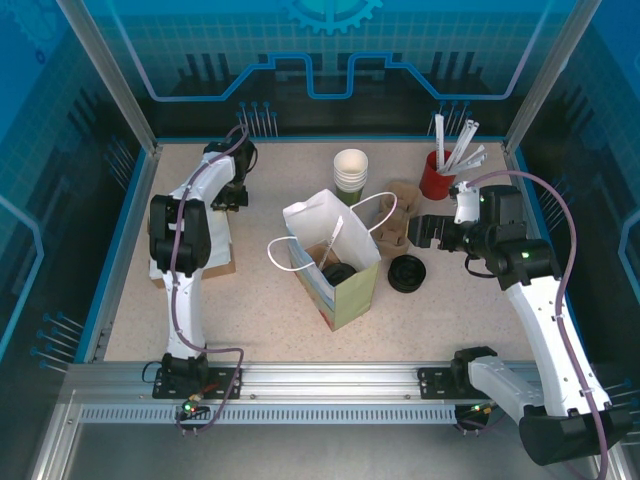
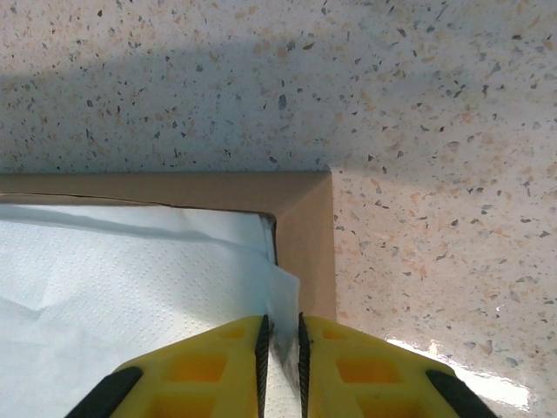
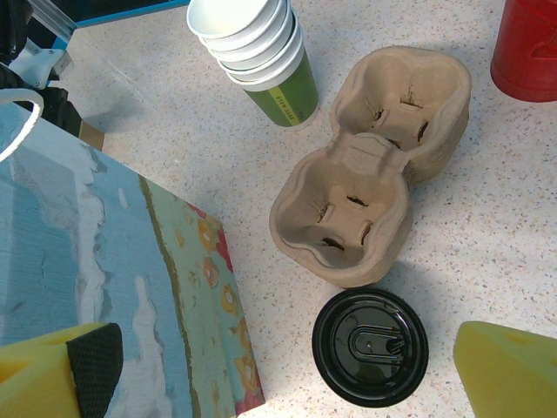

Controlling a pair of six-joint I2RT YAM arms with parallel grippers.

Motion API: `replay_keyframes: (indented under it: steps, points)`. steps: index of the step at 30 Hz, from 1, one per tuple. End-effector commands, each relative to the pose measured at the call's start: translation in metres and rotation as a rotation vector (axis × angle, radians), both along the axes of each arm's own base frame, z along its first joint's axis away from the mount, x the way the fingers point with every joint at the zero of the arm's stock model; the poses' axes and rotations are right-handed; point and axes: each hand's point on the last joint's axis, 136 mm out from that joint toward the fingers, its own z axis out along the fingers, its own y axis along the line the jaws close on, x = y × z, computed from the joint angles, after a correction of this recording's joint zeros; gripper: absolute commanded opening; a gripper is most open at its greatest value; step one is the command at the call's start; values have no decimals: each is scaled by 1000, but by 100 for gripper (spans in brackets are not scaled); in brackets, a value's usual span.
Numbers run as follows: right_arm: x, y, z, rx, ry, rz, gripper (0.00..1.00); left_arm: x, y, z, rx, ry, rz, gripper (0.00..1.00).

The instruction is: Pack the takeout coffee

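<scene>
left hand: pinches napkin corner, likely to lift one sheet | right hand: spread, parked over lids, apparently waiting | coffee: upright in bag, lid on, seemingly packed

No wording is legible: fine print on the yellow band of the nested stack of paper cups is too small to read, and a gear emblem marks the blue back panel.

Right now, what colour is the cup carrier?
Light brown; the cup carrier shows best from the right wrist.
</scene>
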Motion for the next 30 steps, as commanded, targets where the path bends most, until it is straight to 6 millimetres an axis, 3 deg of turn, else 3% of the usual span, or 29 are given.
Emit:
replay_keyframes:
  steps: [1, 16, 22, 30]
  points:
    - [3, -2, -3, 7, 1, -3, 100, 1, -4, 17, -6, -21, -25, 17]
    - [8, -1, -5, 10, 9, 0, 100, 4, -6, 29, -18, -45, -31, 18]
    - [9, 0, -6, 15, 15, 3, 100, 5, -7, 33, -24, -50, -33, 23]
    - [9, 1, -6, 19, 16, 4, 100, 4, -8, 29, -25, -40, -36, 17]
